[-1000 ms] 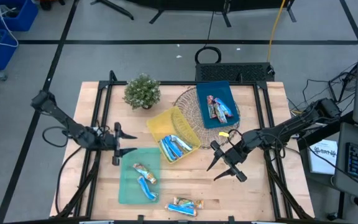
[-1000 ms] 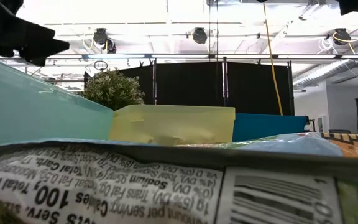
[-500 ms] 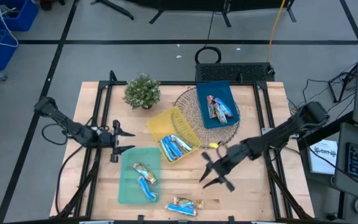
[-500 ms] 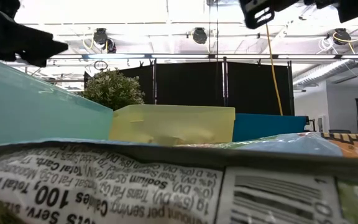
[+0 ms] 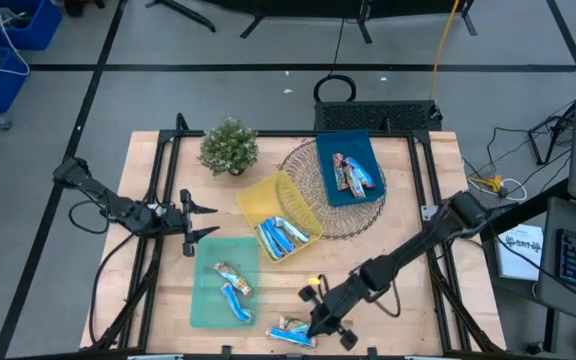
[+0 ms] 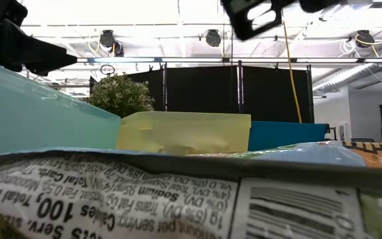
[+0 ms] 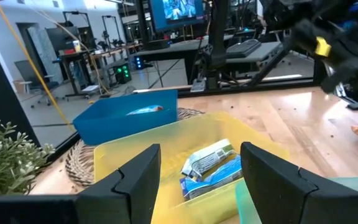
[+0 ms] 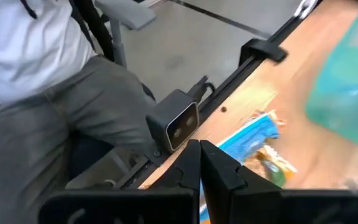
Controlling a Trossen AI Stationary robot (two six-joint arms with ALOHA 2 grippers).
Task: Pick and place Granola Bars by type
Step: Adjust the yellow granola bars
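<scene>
Two loose Granola Bars (image 5: 296,332) lie at the table's near edge; they also show in the right wrist view, Granola Bars (image 8: 253,140). My right gripper (image 5: 315,322) (image 8: 200,149) hangs just right of them, slanting down, shut with nothing between its fingers. More bars lie in the yellow tray (image 5: 303,205), the green tray (image 5: 208,300) and the blue tray (image 5: 353,190). My left gripper (image 5: 200,222) (image 7: 201,177) waits open and level at the table's left, pointing at the yellow tray (image 7: 166,134). In the low view a bar's wrapper (image 6: 111,199) fills the foreground.
A potted plant (image 5: 229,147) stands at the far left. The blue tray rests on a round wicker mat (image 5: 308,160). A small camera (image 8: 174,124) is clamped at the near table edge, and a person (image 8: 42,81) sits just beyond it.
My right gripper has swept from the table's right side toward the near edge and leftward, sinking and tipping down toward the loose bars. Its fingers, spread wide before, have shut. No bar has moved.
</scene>
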